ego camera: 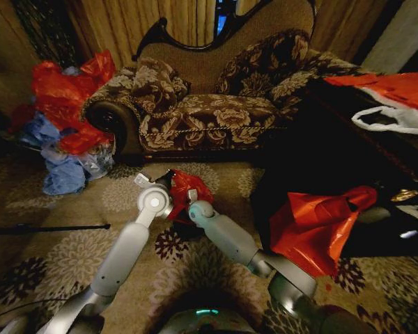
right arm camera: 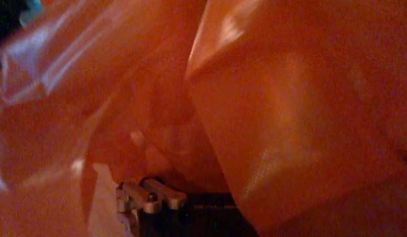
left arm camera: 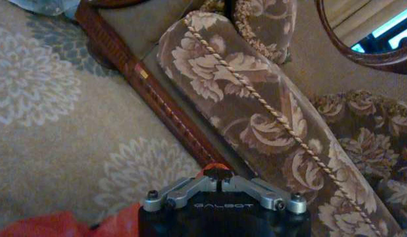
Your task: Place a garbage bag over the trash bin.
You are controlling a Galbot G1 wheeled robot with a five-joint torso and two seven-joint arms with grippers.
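On the floral carpet (ego camera: 49,202) in front of the sofa (ego camera: 216,111), the garbage bag (ego camera: 186,193) sits bunched over the trash bin (ego camera: 183,217), whose black side peeks out beneath at 6 o'clock of the bag. The left gripper (ego camera: 161,182) is at the bag's 9 o'clock edge, the right gripper (ego camera: 190,202) at its 5 o'clock edge. The left gripper's fingers are closed, the right gripper's fingers are open. The right wrist view has glossy red plastic pressed close against the right gripper.
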